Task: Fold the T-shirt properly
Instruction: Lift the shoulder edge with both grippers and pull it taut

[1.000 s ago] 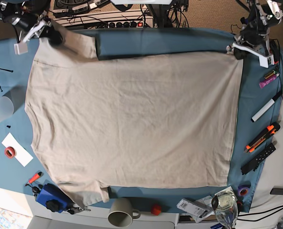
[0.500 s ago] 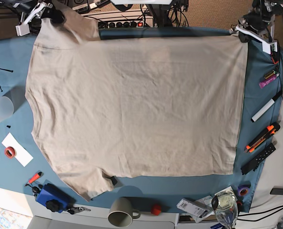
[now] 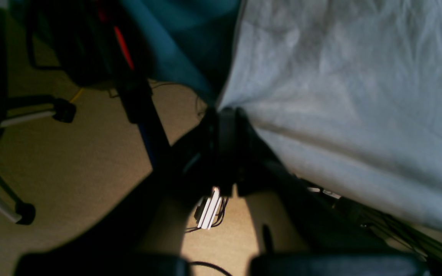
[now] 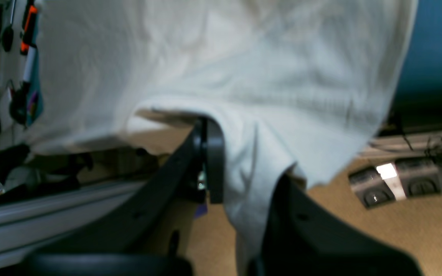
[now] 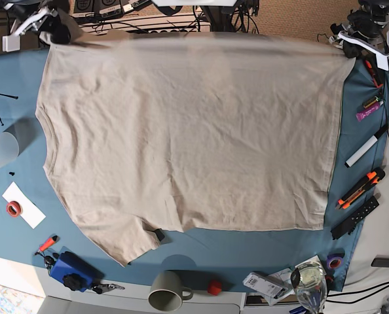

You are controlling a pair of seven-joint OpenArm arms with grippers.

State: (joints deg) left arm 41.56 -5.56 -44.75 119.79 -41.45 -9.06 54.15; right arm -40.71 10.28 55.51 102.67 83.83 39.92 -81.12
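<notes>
No lettering, brand, number or sign can be read in any view. The small white packet [image 5: 268, 282] at the lower edge of the base view, right of centre, carries dark print too small to make out. The purple marker [image 5: 369, 110] at the right edge is likewise too small to show any writing. Both wrist views are too blurred for text.

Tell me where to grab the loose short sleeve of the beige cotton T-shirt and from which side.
Probably grip the free sleeve at its open cuff edge, coming from the table's near edge. That cuff lies flat on the blue table cloth, pointing that way; the beige cotton T-shirt has both far corners already held.
</notes>
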